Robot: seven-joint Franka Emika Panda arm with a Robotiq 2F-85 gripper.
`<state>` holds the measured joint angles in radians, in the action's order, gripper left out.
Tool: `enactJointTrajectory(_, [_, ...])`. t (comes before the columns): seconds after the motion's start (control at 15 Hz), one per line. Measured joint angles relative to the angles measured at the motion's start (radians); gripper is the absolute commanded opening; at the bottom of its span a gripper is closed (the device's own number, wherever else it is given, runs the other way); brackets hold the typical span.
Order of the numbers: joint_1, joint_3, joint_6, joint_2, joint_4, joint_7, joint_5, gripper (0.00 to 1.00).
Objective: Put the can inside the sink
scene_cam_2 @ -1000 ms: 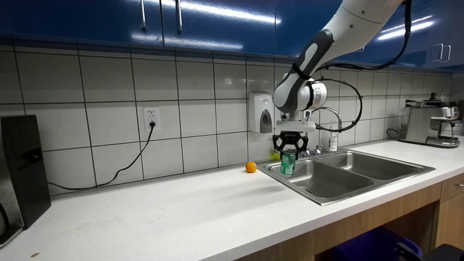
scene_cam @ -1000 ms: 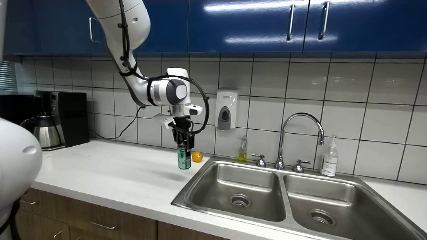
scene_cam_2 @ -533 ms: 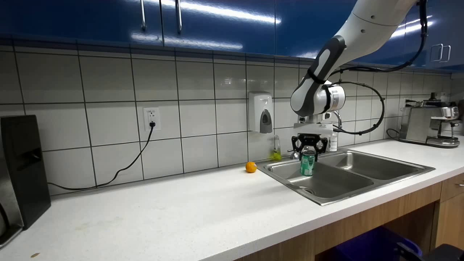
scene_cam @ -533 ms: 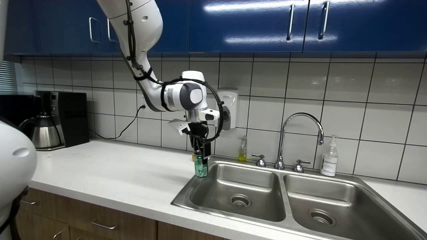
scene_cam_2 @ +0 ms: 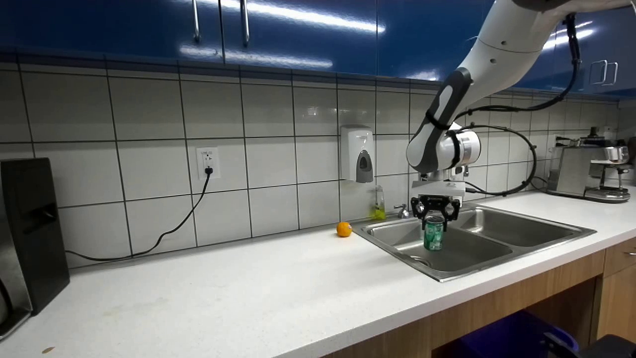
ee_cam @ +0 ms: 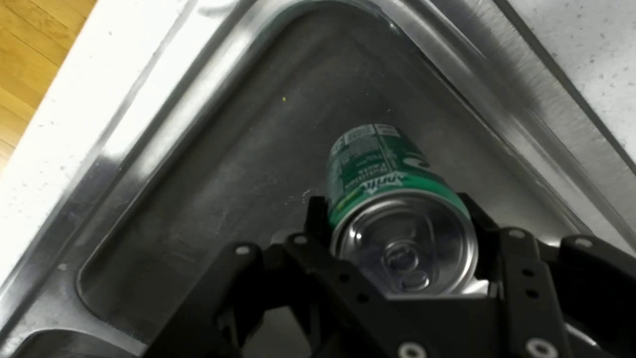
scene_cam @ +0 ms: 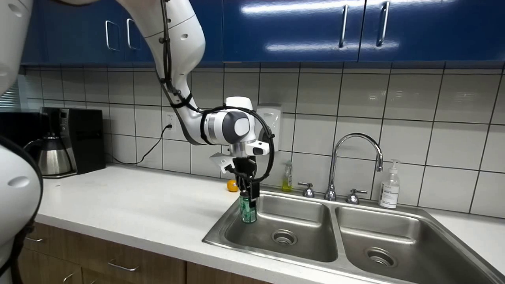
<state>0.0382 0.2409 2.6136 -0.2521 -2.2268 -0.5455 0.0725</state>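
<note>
The can [scene_cam: 248,212] is green with a silvery top and is upright. It also shows in an exterior view [scene_cam_2: 433,236] and in the wrist view [ee_cam: 382,166]. My gripper [scene_cam: 248,198] is shut on its upper part, one finger on each side, as the wrist view [ee_cam: 397,219] shows. The steel double-basin sink [scene_cam: 340,236] lies below it, and in an exterior view [scene_cam_2: 467,253] the can is over the nearer basin. The wrist view shows the basin floor [ee_cam: 268,134] around and beyond the can. I cannot tell the exact gap beneath the can.
A small orange round object [scene_cam: 232,185] sits on the counter beside the sink corner. The curved chrome faucet [scene_cam: 333,169] stands behind the basins. A spray bottle [scene_cam: 287,177] and a pump bottle [scene_cam: 389,193] stand along the back rim. A soap dispenser [scene_cam_2: 357,154] hangs on the wall.
My gripper has carried the can from above the counter near the orange object to over the nearer basin. In the last half second it has also come lower.
</note>
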Motion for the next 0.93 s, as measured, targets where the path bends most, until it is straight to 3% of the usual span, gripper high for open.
enactJointTrajectory(0.93, [0.001,0.046,0.056,-0.268,0.199,0.000,-0.042,0.38])
